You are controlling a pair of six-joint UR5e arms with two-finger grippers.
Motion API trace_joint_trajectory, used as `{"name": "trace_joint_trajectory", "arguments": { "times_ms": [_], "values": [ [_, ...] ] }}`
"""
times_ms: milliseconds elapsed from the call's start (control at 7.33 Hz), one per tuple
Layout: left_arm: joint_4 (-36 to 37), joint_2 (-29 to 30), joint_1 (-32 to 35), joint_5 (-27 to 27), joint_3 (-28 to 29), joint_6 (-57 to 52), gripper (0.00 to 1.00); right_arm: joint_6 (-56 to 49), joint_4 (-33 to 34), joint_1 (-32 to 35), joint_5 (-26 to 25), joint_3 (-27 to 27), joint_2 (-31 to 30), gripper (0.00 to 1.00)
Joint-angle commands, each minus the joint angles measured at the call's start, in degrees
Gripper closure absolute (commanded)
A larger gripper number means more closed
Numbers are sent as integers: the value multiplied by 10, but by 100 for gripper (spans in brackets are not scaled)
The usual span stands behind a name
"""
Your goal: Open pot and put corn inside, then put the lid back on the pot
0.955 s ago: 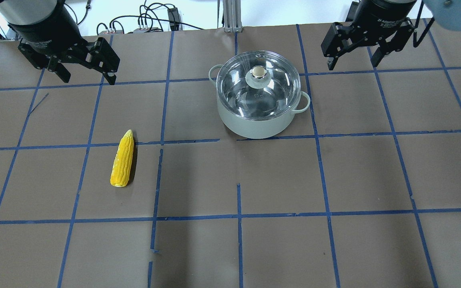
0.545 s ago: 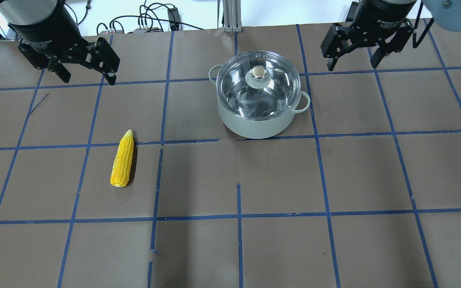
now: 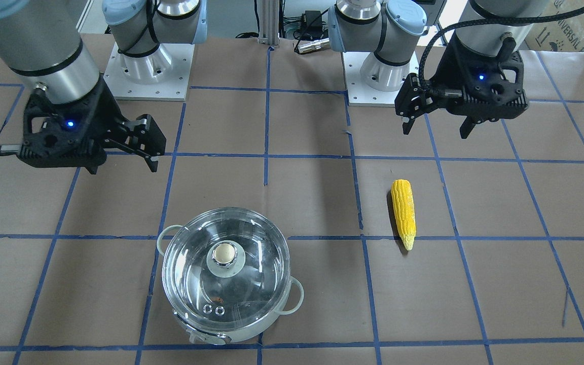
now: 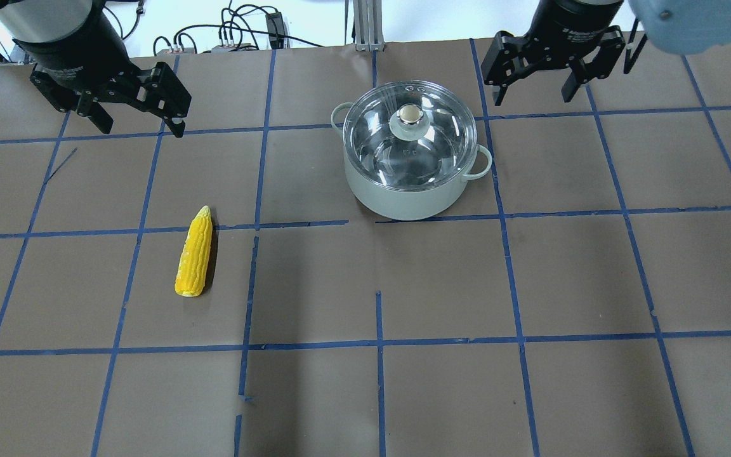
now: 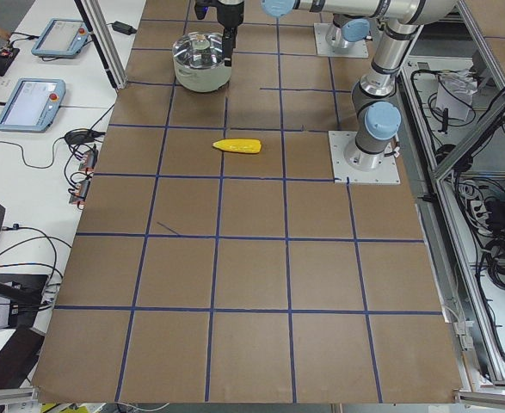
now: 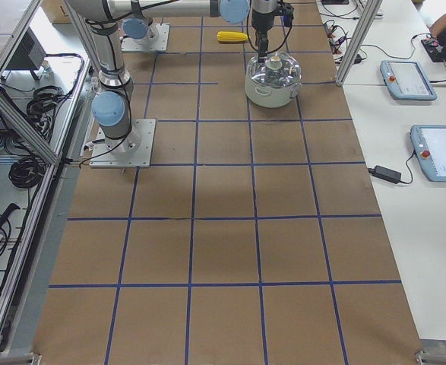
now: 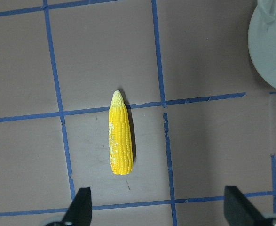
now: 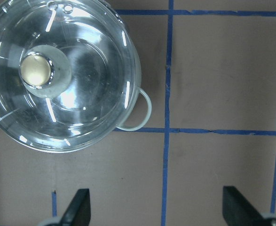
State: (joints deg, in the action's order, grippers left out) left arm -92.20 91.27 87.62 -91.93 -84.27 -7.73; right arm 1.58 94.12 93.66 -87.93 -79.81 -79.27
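Two grippers hang high above the tabletop (image 4: pixel 441 285), each spread wide with nothing held — the left gripper (image 4: pixel 141 125) on the corn's side, the right gripper (image 4: pixel 533 95) off to the right of the pot (image 4: pixel 403 197). The pot stands closed, its glass lid (image 4: pixel 375 143) seated level on it; the corn (image 4: pixel 194 254) lies flat on the tabletop well apart from the pot, toward the left arm, its pointed end away from the robot. The step in hand looks to be taking the lid off, probably with the right gripper, which is nearer. To do that well it should first centre over the beige knob (image 4: pixel 410 114) — in the right wrist view the knob sits up in the left corner, not between the fingers (image 8: pixel 79 207) — then come straight down, close on the knob itself rather than the pale collar (image 4: pixel 397 129), and lift vertically so the glass clears the pot without tugging it sideways
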Motion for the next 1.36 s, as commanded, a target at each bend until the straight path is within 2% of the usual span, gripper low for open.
{"name": "trace_joint_trajectory", "arguments": {
  "times_ms": [0,136,273,545,1227],
  "values": [
    [1,0,0,1,-1,0,0,63,34,56,-3,63,83,0],
    [0,0,0,1,-1,0,0,82,31,77,-5,116,126,0],
    [1,0,0,1,-1,0,0,115,26,87,-6,146,159,0],
    [1,0,0,2,-2,0,0,148,31,88,-6,147,194,0],
    [0,0,0,1,-2,0,0,164,56,89,-2,144,223,1]
  ]
}}
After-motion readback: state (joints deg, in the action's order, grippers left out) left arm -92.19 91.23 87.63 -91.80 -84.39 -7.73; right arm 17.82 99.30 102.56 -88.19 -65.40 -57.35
